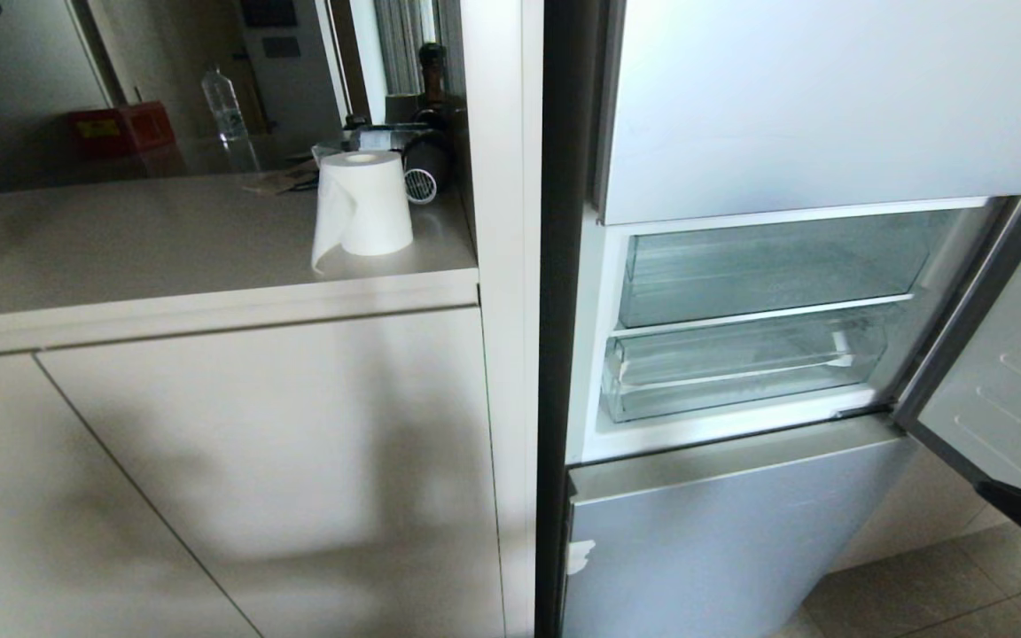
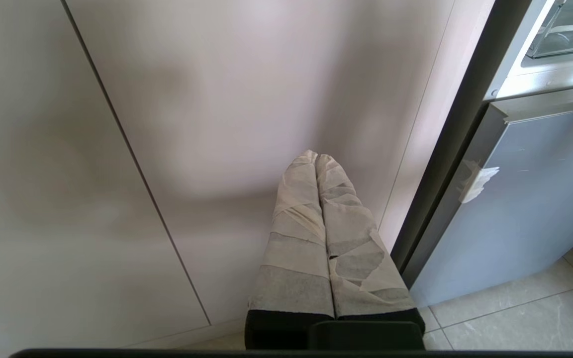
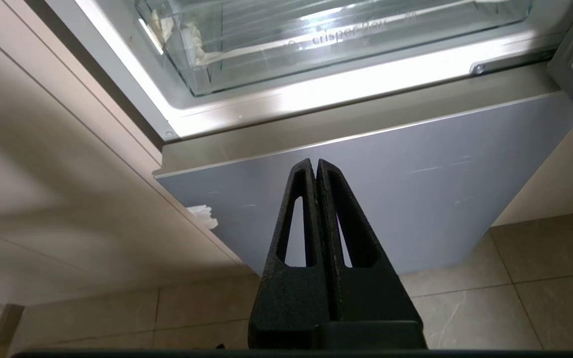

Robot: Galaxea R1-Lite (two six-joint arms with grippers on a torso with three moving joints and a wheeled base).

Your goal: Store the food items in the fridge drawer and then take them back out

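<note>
Fruit is nowhere in sight. Wide clear plastic fridge drawer (image 1: pixel 741 368) sits pushed in, low in the open fridge. Black right gripper (image 3: pixel 316 166), jaws together, waits below it; taped left gripper (image 2: pixel 316 159) too. Next, probably push the fridge door open wider.

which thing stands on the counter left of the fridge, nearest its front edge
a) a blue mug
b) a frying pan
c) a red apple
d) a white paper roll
d: in the head view a white paper roll stands upright on the counter, closer to the front edge than the bottles and clutter behind it.
</note>
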